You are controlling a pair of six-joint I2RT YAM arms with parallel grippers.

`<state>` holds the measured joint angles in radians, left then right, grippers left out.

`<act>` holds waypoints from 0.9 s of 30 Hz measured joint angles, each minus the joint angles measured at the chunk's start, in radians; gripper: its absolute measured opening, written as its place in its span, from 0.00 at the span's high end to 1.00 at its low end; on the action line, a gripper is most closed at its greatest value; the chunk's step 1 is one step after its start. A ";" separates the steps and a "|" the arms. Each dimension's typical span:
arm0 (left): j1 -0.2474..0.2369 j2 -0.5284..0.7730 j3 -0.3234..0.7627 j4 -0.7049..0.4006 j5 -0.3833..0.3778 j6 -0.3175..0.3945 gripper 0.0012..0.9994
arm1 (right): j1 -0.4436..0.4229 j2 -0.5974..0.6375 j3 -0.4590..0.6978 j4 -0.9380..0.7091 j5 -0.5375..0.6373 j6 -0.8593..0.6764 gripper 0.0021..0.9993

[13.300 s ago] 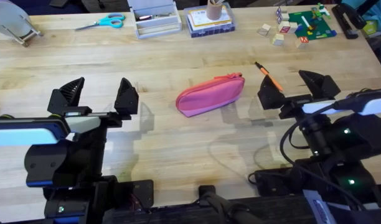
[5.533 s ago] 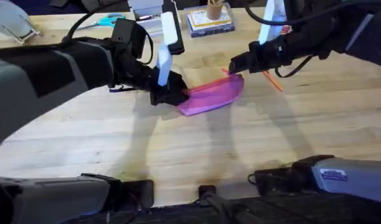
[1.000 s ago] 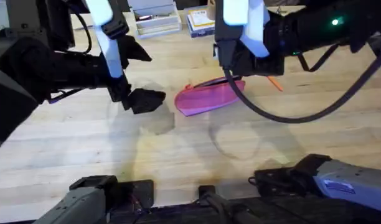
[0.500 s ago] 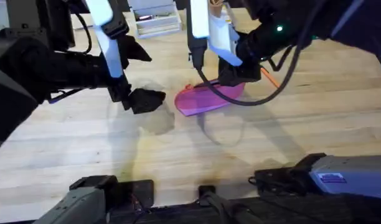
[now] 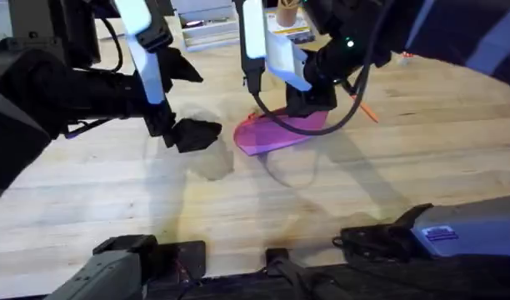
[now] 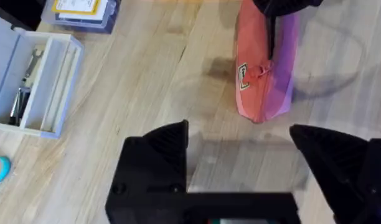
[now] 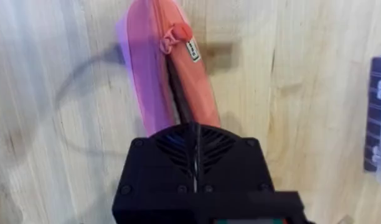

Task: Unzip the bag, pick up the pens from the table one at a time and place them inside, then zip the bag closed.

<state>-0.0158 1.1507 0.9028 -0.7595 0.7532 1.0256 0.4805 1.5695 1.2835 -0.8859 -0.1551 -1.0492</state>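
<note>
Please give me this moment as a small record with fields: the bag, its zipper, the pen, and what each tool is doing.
bag: pink pouch lying on the table
zipper: open slit along the top, pull at the far end
pen: orange pen on the table beside the bag, partly hidden by the right arm
left tool: open, beside the bag's end, apart from it
right tool: fingers together, over the bag
pens inside bag: cannot tell
</note>
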 joint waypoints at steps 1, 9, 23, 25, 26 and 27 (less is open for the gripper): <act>0.000 0.000 0.000 0.000 -0.004 0.000 0.01 | 0.000 0.009 0.000 0.003 0.000 0.000 0.97; 0.000 0.000 0.000 0.000 -0.018 0.000 0.01 | 0.000 0.077 0.000 0.007 -0.003 -0.003 0.97; 0.000 0.000 0.000 0.000 -0.018 0.000 0.01 | 0.000 0.171 0.000 0.007 -0.033 -0.002 0.96; 0.000 0.000 0.000 0.000 -0.018 0.000 0.01 | 0.000 0.171 0.000 0.007 -0.033 -0.003 0.71; 0.000 0.000 0.000 0.000 -0.018 0.000 0.01 | 0.000 0.171 0.000 0.006 -0.033 -0.003 0.57; 0.000 0.000 0.000 0.000 -0.018 0.000 0.01 | 0.000 0.171 0.000 0.007 -0.033 -0.003 0.42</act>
<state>-0.0158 1.1507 0.9028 -0.7593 0.7357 1.0256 0.4801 1.7401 1.2839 -0.8791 -0.1883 -1.0523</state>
